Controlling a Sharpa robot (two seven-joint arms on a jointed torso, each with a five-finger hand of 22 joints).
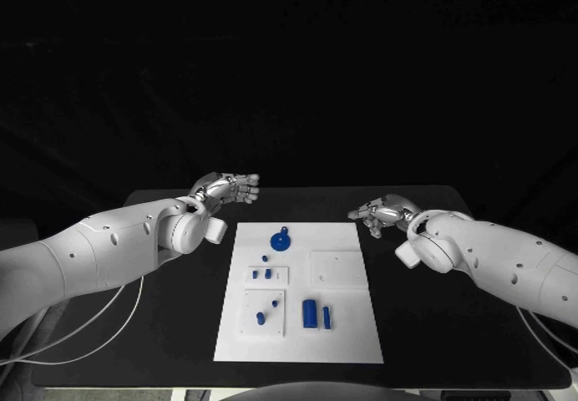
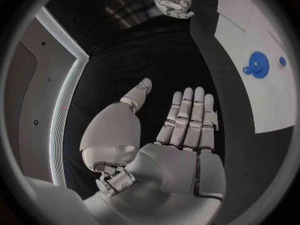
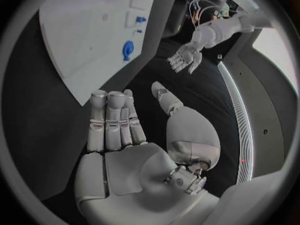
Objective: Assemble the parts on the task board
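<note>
Both arms reach in over the black table [image 1: 482, 334] from its two sides, each stopping short of the far corners of the task board [image 1: 349, 334]. The left hand [image 1: 226, 189] hangs just beyond the board's far left corner, off the plate; in the left wrist view its palm is flat, the fingers [image 2: 190, 112] lie straight and close together, the thumb stands apart, and it holds nothing. The right hand [image 1: 383, 212] sits just off the board's far right corner, also over bare table; the right wrist view shows it only partly open, fingers [image 3: 109, 120] still bent side by side, thumb out to one side, with nothing in its grasp. The two hands are well apart, with the board's far edge between them. The white board lies lengthwise in the middle of the table and carries several raised square plates. A round blue gear-like part [image 1: 280, 242] lies near its far end, left of centre. Below it, a small plate holds two little blue parts [image 1: 263, 272]. Nearer the robot, a larger square plate on the left bears two small blue pieces [image 1: 267, 312], and beside it to the right two upright blue cylinders [image 1: 316, 313] stand close together. A plain white square plate [image 1: 336, 269] sits on the board's right half.
</note>
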